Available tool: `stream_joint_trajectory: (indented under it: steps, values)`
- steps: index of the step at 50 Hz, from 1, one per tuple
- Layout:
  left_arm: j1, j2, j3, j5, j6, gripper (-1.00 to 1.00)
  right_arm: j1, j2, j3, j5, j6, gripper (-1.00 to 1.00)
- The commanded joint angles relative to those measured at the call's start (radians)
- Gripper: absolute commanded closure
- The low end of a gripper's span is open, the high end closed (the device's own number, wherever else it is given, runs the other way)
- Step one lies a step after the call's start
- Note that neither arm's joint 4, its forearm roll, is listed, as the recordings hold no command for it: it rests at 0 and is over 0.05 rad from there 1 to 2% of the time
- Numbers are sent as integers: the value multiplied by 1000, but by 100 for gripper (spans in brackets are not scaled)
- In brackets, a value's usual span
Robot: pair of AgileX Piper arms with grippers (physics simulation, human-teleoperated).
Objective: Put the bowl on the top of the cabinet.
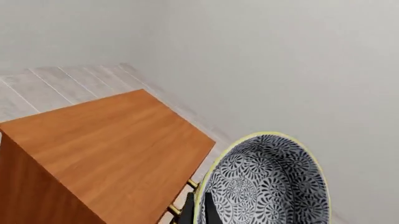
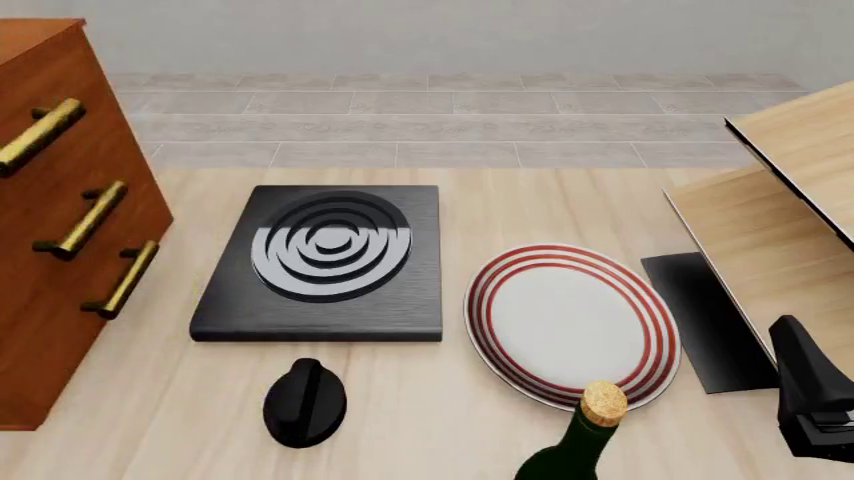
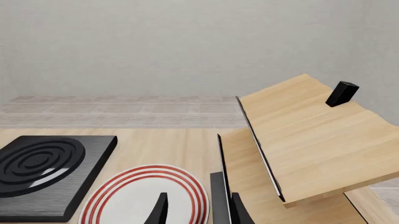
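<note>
The bowl (image 1: 265,184) shows only in the left wrist view, held up in the air just beside the top of the cabinet (image 1: 118,149), near the edge above the brass handles (image 1: 181,207). It is tipped steeply, its patterned inside facing the camera and its pale rim standing nearly on edge; being round, it has no long axis. Its lower part is cut off by the frame. The left gripper (image 1: 203,211) shows only as dark fingertips at the bowl's rim, one inside and one outside, clamped on it.

In the front view the cabinet (image 2: 60,230) stands beside the black hob (image 2: 320,265), its top mostly out of frame, and neither bowl nor left arm appears there. The red-ringed plate (image 2: 574,322) lies on the hob's other side. The right gripper (image 3: 193,210) hangs above the plate's edge, fingers spread apart and holding nothing.
</note>
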Motion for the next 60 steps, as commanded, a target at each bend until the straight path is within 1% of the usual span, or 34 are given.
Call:
stream_joint_trajectory:
  steps: [1, 3, 4, 5, 6, 7, 9, 10, 11, 19, 20, 21, 22, 23, 32, 38, 42, 50, 54, 60]
  values:
    - [100, 87, -23, -61, -73, 100, 0, 0, 0, 0, 0, -100]
    - [110, 97, -14, -72, -114, 100, 0, 0, 0, 0, 0, -100]
    - [139, 98, -21, -89, -109, 100, 0, 0, 0, 0, 0, -100]
    - [138, 116, -21, -78, -136, 100, 0, 0, 0, 0, 0, -100]
    - [138, 131, -24, -71, -146, 100, 0, 0, 0, 0, 0, -100]
    - [147, 128, -33, -82, -126, 100, 0, 0, 0, 0, 0, -100]
    - [159, 136, -32, -88, -133, 100, 0, 0, 0, 0, 0, -100]
    - [160, 150, -35, -85, -152, 100, 0, 0, 0, 0, 0, -100]
    - [161, 147, -38, -88, -144, 100, 0, 0, 0, 0, 0, -100]
    - [191, 203, -40, -90, -181, 100, 0, 0, 0, 0, 0, -100]
    - [206, 205, -41, -104, -182, 100, 0, 0, 0, 0, 0, -100]
    - [228, 213, -50, -107, -166, 100, 0, 0, 0, 0, 0, -100]
    - [213, 227, -41, -94, -199, 100, 0, 0, 0, 0, 0, -100]
    - [218, 222, -46, -100, -187, 100, 0, 0, 0, 0, 0, -100]
    - [254, 263, -69, -107, -184, 100, 0, 0, 0, 0, 0, -100]
    - [243, 277, -81, -96, -175, 100, 0, 0, 0, 0, 0, -100]
    - [257, 302, -84, -98, -175, 100, 0, 0, 0, 0, 0, -100]
    - [258, 318, -90, -95, -171, 100, 0, 0, 0, 0, 0, -100]
    - [277, 344, -101, -97, -159, 100, 0, 0, 0, 0, 0, -100]
    - [281, 357, -107, -98, -152, 100, 0, 0, 0, 0, 0, -100]
